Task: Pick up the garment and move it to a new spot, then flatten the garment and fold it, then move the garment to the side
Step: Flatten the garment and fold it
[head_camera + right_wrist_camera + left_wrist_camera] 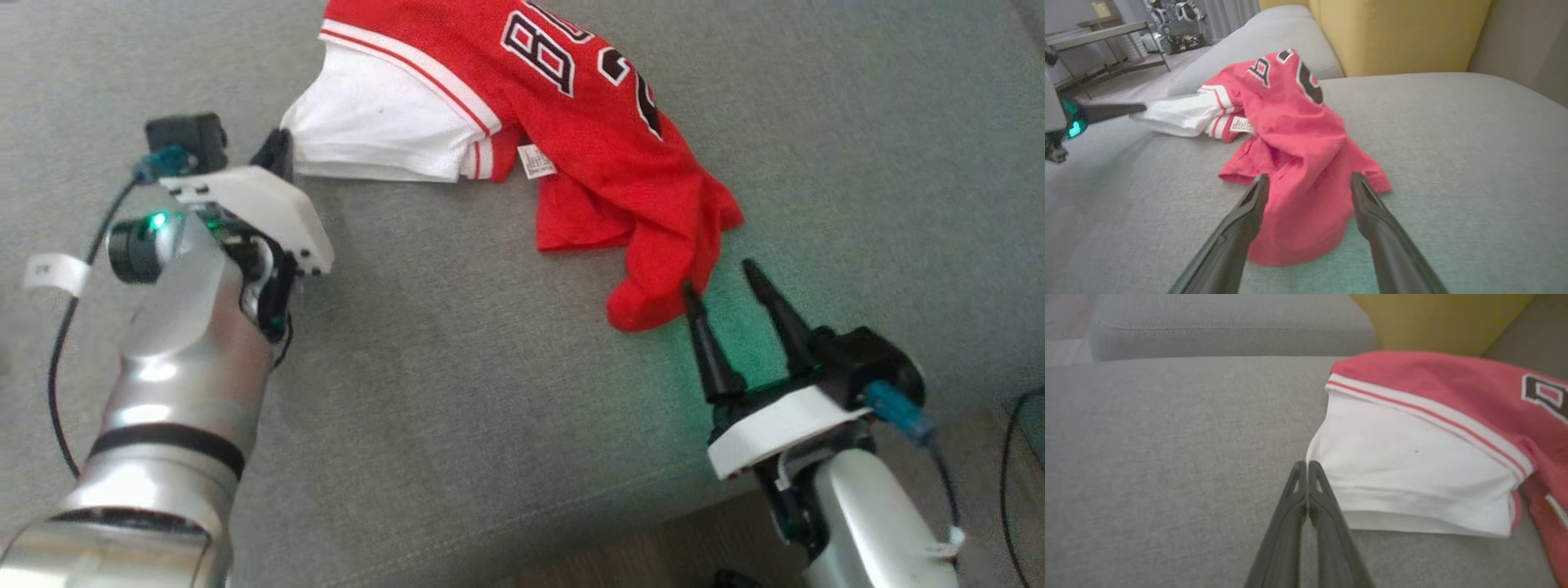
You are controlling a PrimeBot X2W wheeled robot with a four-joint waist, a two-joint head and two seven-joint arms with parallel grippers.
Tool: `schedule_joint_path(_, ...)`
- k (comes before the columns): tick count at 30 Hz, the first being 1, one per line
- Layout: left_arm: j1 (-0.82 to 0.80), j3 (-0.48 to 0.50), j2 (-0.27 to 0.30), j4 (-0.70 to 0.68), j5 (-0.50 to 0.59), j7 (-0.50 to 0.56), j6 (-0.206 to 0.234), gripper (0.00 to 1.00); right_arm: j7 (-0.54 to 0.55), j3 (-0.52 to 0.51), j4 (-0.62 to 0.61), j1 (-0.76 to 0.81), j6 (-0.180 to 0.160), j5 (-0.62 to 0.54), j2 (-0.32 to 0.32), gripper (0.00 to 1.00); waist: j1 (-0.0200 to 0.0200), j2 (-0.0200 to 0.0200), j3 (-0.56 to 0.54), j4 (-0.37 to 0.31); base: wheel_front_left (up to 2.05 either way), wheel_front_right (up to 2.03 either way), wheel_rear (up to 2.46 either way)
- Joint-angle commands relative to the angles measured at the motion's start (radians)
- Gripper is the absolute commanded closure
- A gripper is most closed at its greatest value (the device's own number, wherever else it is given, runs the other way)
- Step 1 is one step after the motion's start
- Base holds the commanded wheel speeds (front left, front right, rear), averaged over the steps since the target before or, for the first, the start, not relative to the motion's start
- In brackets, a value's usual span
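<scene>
A broad grey woven-fabric sofa seat (457,425) is seen bearing everything. Toward twelve o'clock in the head view, a crumpled red mesh jersey with white trim and black numerals (604,122) is laid directly on it. Its white folded part is turned to ten o'clock, and a bunched red end is trailed to five o'clock.

- Soft, even daylight on the grey sofa cushion (457,408); shadows faint and diffuse.
- Green glow tints the cushion around the right gripper (718,276), lower right of head view; same tint at bottom centre of right wrist view.
- Green status lamp (157,220) lit, left of head view.
- Left wrist view hazy, washed out; garment (1412,465) red reads pinkish.
- Right wrist view: the gripper's fingers (1237,232) soft at the bottom edge; upper-left background blurred.
</scene>
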Motion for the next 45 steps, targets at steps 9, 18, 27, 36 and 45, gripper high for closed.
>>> schedule_joint_path(9,-0.103,0.040,0.029,-0.032,-0.052,0.001,-0.042,1.00,0.076,0.170,0.061,-0.007,-0.001,-0.002,-0.003,0.00,-0.0001,0.0000,-0.057,0.065,0.00,0.00,0.00)
schedule_joint_path(18,-0.094,0.024,0.020,-0.039,-0.057,-0.013,-0.042,1.00,0.077,0.155,0.187,-0.054,-0.001,0.070,-0.003,0.00,-0.0001,0.0000,-0.063,0.093,0.00,0.00,0.00)
schedule_joint_path(27,-0.097,0.009,0.010,-0.054,-0.067,-0.026,-0.046,1.00,0.037,0.135,0.279,-0.115,-0.001,0.119,-0.003,0.00,-0.0001,0.0000,-0.059,0.115,0.00,0.00,0.00)
schedule_joint_path(36,-0.098,-0.006,0.001,-0.065,-0.077,-0.031,-0.048,1.00,0.009,0.147,0.338,-0.153,-0.001,0.164,-0.003,0.00,-0.0001,0.0000,-0.053,0.135,0.00,0.00,0.00)
schedule_joint_path(45,-0.098,-0.020,-0.003,-0.070,-0.086,-0.033,-0.050,1.00,-0.020,0.166,0.404,-0.196,-0.001,0.210,-0.003,0.00,-0.0001,0.0000,-0.054,0.147,0.00,0.00,0.00)
